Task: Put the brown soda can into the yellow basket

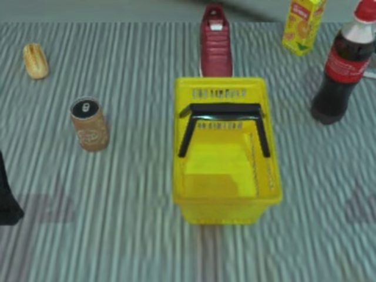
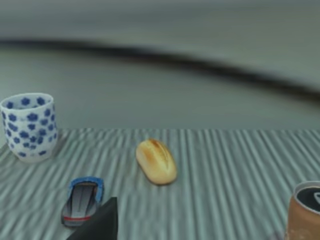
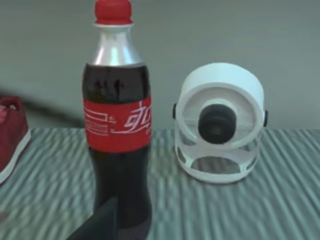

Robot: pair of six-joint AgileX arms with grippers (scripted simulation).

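On the bench's left side, the brown soda can (image 1: 89, 124) stands upright, untouched, well apart from the yellow basket (image 1: 182, 176) at centre.

Left gripper (image 1: 7, 202), a dark shape at the top view's left edge, sits nearest the can; whether its jaws are spread I cannot tell. Right arm is out of the top view. A good pickup likely means coming in level, pinching mid-body, lifting straight, then clearing the black handles (image 1: 224, 109) before lowering inside; the bread roll (image 1: 35, 60) lies farther back.

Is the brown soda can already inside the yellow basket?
No: in the top view the brown soda can stands upright on the table, apart from and left of the yellow basket.
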